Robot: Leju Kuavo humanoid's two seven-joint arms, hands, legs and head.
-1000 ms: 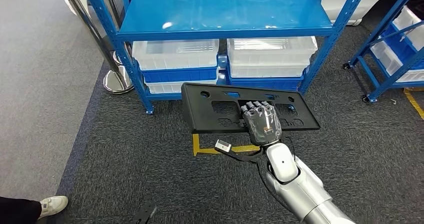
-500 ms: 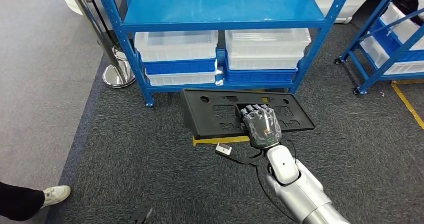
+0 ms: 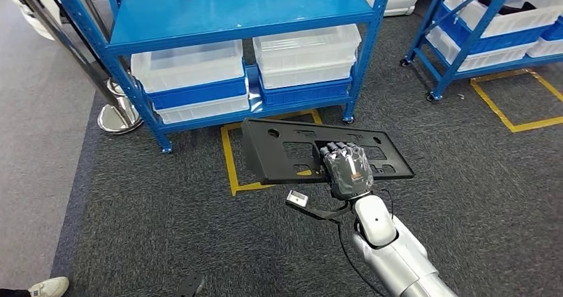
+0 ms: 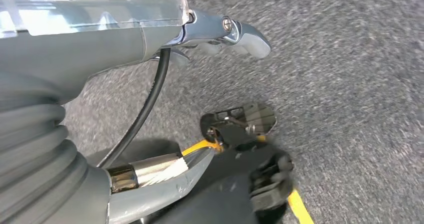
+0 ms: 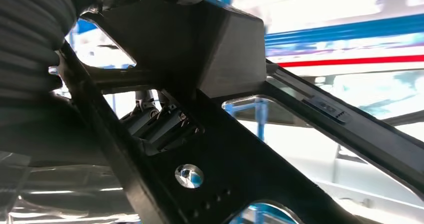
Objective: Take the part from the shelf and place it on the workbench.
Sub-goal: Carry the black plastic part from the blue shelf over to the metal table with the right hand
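High head view down; wrist views close behind hands.

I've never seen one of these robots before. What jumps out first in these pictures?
First, the flat black plastic part with cut-out holes, held out over the dark carpet by the robot's right hand on its silver arm. Behind it stands a blue metal shelf rack, its top shelf bare and clear plastic bins stacked lower down. Yellow tape lines mark the floor below the part.
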